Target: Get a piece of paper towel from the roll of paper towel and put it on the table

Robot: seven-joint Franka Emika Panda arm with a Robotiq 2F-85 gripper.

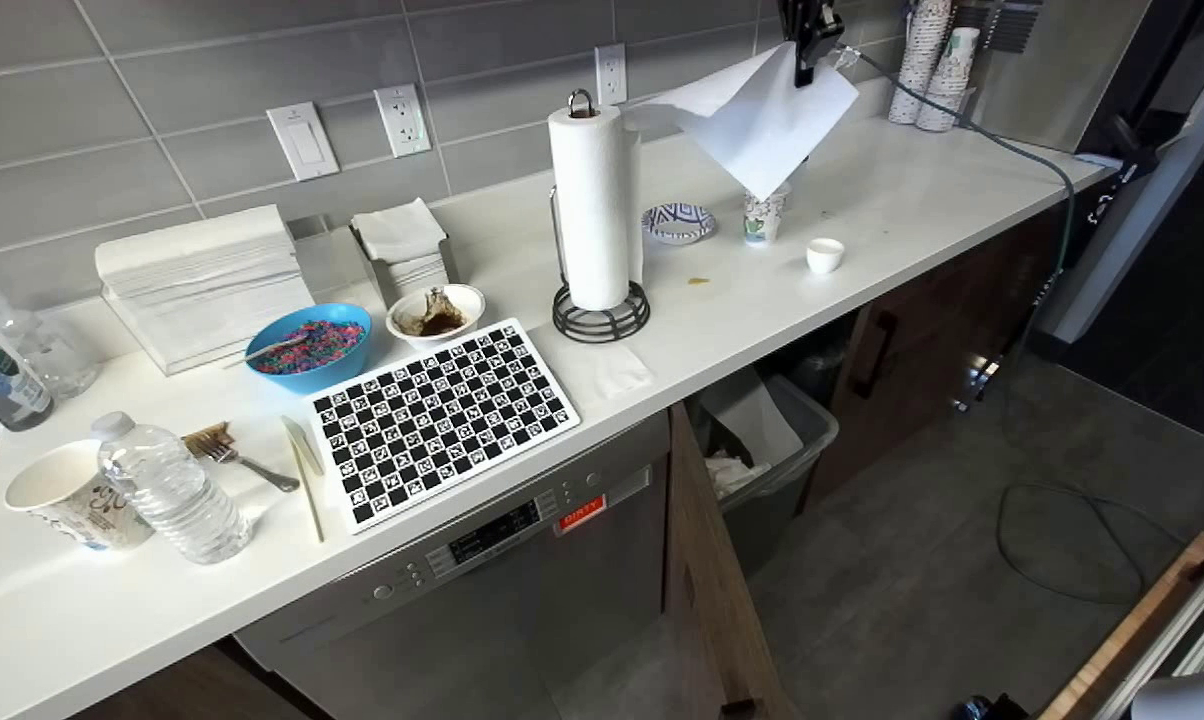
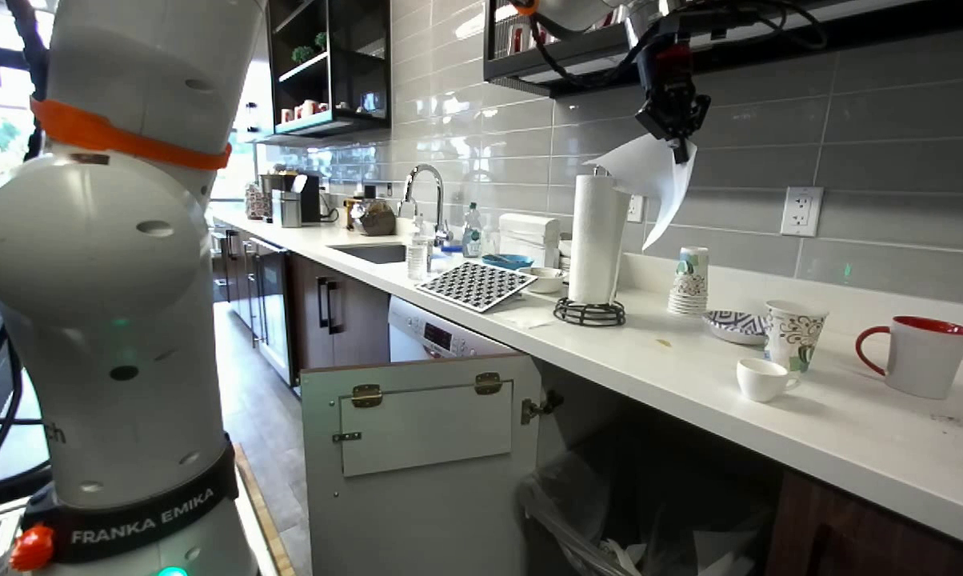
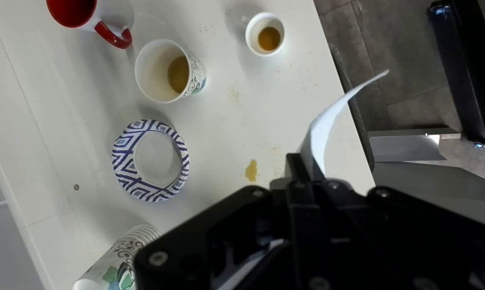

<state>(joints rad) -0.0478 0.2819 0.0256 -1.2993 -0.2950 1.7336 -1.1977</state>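
The gripper is shut on a piece of paper towel, a floppy white sheet, and holds it above the table. In an exterior view the gripper [image 1: 804, 76] pinches the sheet [image 1: 752, 140], whose far end reaches the top of the roll of paper towel [image 1: 594, 210]. The gripper [image 2: 680, 152], sheet [image 2: 667, 188] and upright roll [image 2: 592, 240] also show in an exterior view. I cannot tell whether sheet and roll are joined. In the wrist view the closed fingertips [image 3: 305, 167] hold the curled sheet [image 3: 323, 129] over the white table [image 3: 226, 133]; the roll is out of view.
Under the gripper stand a patterned bowl [image 3: 150, 160], a paper cup [image 3: 168, 72], a small white cup [image 3: 265, 34], stacked cups [image 3: 113, 262] and a red-white mug [image 2: 921, 356]. A patterned board [image 1: 447, 420] lies beside the roll. A cabinet door [image 2: 425, 448] stands open below.
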